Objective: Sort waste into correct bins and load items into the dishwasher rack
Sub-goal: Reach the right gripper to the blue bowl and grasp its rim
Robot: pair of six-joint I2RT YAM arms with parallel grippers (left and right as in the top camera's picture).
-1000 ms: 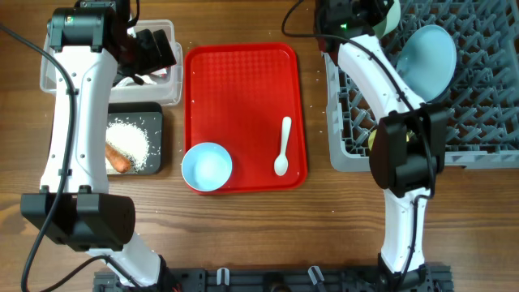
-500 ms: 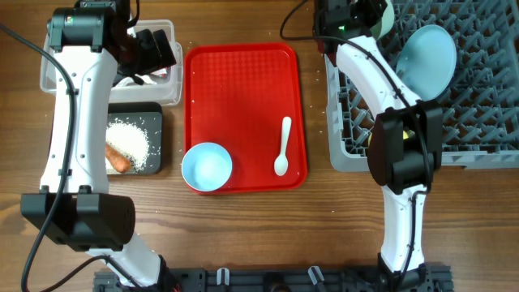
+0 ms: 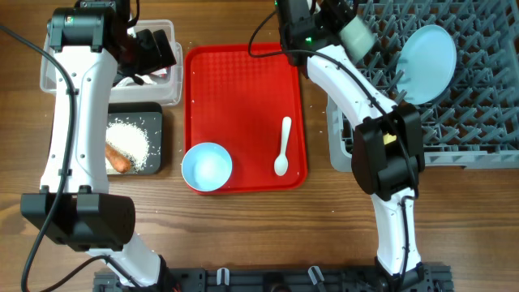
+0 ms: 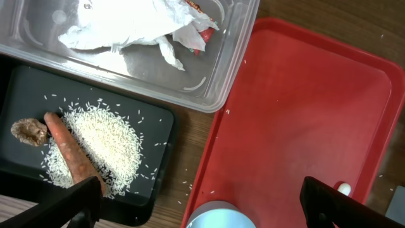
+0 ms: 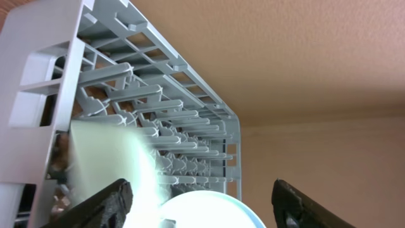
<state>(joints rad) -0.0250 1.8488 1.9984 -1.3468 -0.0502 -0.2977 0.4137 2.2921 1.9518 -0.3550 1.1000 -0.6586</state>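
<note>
My right gripper [image 3: 334, 23] hangs over the far-left corner of the grey dishwasher rack [image 3: 470, 97], jaws wide open. A mint bowl [image 3: 357, 34] shows blurred just beside it, loose of the fingers; in the right wrist view the bowl [image 5: 114, 164] smears past the left finger above the pale blue plate [image 5: 209, 212]. The plate [image 3: 427, 53] leans upright in the rack. My left gripper [image 3: 154, 53] is open over the clear tub [image 4: 215, 82], which holds the napkin [image 4: 133, 25]. Rice [image 4: 101, 142], a carrot [image 4: 69, 155] and a brown scrap [image 4: 28, 131] lie in the black tray [image 4: 158, 126].
The red serving tray [image 3: 243, 89] sits mid-table with a blue bowl [image 3: 207, 166] at its front left and the white spoon [image 3: 282, 146] at its right. Stray rice grains lie on the wood between the bins and the tray.
The right wrist swung left from over the rack's corner and its jaws opened; the mint bowl left the grip and now shows blurred. The left arm has not moved.
</note>
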